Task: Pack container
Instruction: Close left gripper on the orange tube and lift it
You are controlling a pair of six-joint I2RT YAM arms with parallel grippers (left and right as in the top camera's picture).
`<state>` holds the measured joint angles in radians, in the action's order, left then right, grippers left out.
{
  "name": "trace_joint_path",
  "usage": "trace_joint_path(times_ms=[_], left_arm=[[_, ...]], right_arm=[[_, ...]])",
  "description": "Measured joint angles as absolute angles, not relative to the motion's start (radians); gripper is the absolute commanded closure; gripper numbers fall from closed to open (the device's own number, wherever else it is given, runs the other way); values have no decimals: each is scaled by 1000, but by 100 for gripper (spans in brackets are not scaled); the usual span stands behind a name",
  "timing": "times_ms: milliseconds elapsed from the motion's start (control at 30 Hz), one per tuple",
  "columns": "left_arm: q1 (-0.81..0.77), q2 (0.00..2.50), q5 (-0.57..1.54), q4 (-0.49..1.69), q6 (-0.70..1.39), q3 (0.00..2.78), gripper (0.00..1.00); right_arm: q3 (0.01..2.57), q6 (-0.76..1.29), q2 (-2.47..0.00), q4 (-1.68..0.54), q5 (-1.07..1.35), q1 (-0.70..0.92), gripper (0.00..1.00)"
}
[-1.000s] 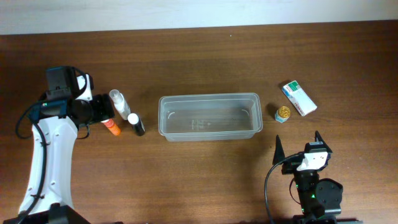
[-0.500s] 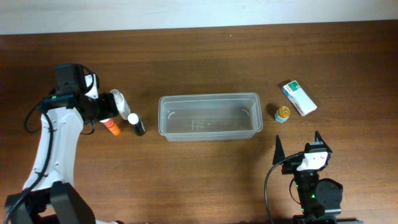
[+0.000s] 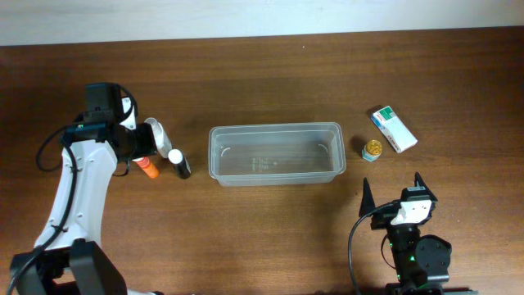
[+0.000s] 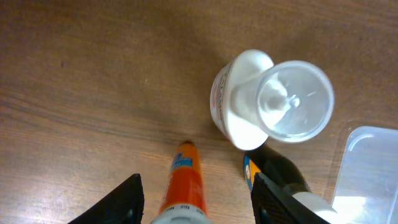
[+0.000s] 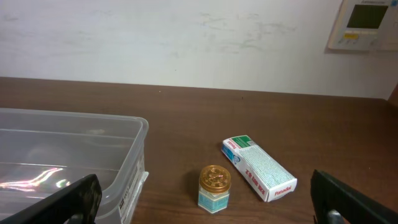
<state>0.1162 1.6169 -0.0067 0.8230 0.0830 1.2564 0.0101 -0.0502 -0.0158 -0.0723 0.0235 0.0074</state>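
- Clear plastic container (image 3: 274, 129) stands upright mid-counter (image 3: 270, 74).
- Left pincer (image 4: 198, 190), left of the container, is spread astride an orange tube (image 3: 148, 169) without pinching it.
- Right pincer (image 3: 392, 184) is spread wide at the near edge.
- Gold-lidded jar (image 3: 372, 149) and white-and-green box (image 3: 394, 129) lie right of the container.

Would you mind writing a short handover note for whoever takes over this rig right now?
Left gripper: jaws open, straddling the orange tube, not gripping it.
Right gripper: open, empty.
Container: mid-table, empty.
Orange tube, clear-capped bottle and black tube lie to its left; gold-lidded jar and white-and-green box to its right.
Done: nothing packed.
To do: pack all five items.
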Motion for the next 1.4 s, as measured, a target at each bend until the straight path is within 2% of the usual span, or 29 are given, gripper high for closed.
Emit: trace_joint_path(times_ms=[533, 567, 767, 833, 1100, 1400], left_arm=[[116, 1621, -15, 876, 83, 1253, 46], [116, 1623, -16, 876, 83, 1253, 49], [116, 1633, -35, 876, 80, 1253, 51], [116, 1633, -38, 876, 80, 1253, 60], [116, 1633, -42, 878, 76, 1253, 70], [116, 1633, -43, 879, 76, 1253, 75]], right_arm=[[10, -49, -16, -72, 23, 7, 2], [10, -49, -16, -72, 23, 7, 2], [10, -49, -16, -72, 23, 7, 2], [10, -49, -16, -72, 23, 7, 2], [10, -50, -16, -72, 23, 7, 1], [10, -49, -16, -72, 23, 7, 2]])
